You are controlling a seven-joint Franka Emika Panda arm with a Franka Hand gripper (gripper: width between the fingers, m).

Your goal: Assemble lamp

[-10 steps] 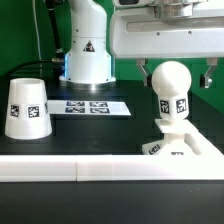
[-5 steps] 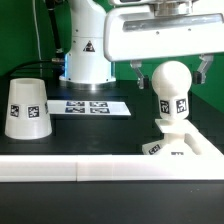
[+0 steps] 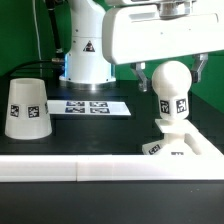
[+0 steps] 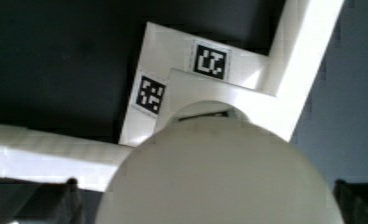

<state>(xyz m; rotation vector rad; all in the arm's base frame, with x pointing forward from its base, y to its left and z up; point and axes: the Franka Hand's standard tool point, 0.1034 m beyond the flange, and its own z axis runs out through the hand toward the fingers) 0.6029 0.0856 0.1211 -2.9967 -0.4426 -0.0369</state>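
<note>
1. The white foot of your arm (image 3: 85, 50) is the biggest thing, at the back. It has a black triangle sign on it, but no words you can read.
2. The long white rail (image 3: 70, 170) runs across the front of the black table (image 3: 120, 128).
3. Your gripper (image 3: 172, 74) hangs over the bulb. Its jaws are wide apart, with one finger (image 3: 143, 73) on each side of the ball. They touch nothing and hold nothing.
4. The shade (image 3: 27, 108) stands at the exterior view's left, wide end down. It is well apart from the other parts, and its black tag faces you.
5. The base (image 3: 195, 145) lies flat at the exterior view's right, just behind the rail. The wrist view shows two black tags on the base (image 4: 181, 75).
6. The bulb (image 3: 172, 95) stands on the base. It points straight up, ball on top, with a tag on its side. The ball fills much of the wrist view (image 4: 207, 170).
7. The marker board (image 3: 90, 106) lies flat between the shade and the bulb.
</note>
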